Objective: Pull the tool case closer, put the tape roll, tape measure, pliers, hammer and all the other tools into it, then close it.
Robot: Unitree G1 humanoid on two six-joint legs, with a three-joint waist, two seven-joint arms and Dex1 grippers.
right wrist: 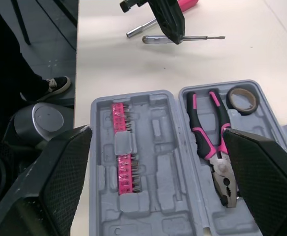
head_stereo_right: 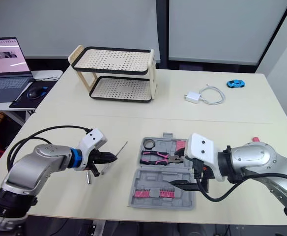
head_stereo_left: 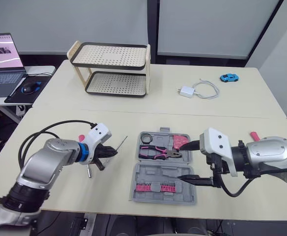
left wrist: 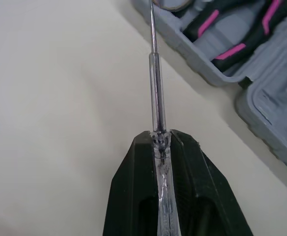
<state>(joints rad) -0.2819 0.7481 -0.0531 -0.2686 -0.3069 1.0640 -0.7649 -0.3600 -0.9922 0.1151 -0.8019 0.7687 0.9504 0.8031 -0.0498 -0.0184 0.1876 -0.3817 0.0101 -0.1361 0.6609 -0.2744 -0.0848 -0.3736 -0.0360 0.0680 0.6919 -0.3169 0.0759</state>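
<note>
Left of the tool case [head_stereo_left: 158, 172], the left hand [head_stereo_left: 112, 153] is closed tight around a screwdriver [left wrist: 156, 93].

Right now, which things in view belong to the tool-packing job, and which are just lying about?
Job: tool case, pliers, tape roll, bit set, screwdriver in the left hand, pink-handled tool beside it.

Lying about: shelf rack, charger, toy car, laptop, mouse.

The tool case [head_stereo_left: 168, 172] is matt grey moulded plastic. The pliers [head_stereo_left: 158, 152] have a dull metal head and smooth pink-and-black grips. The screwdriver [left wrist: 156, 83] shaft is shiny metal. The cream counter [head_stereo_left: 192, 105] looks smooth and matt.
</note>
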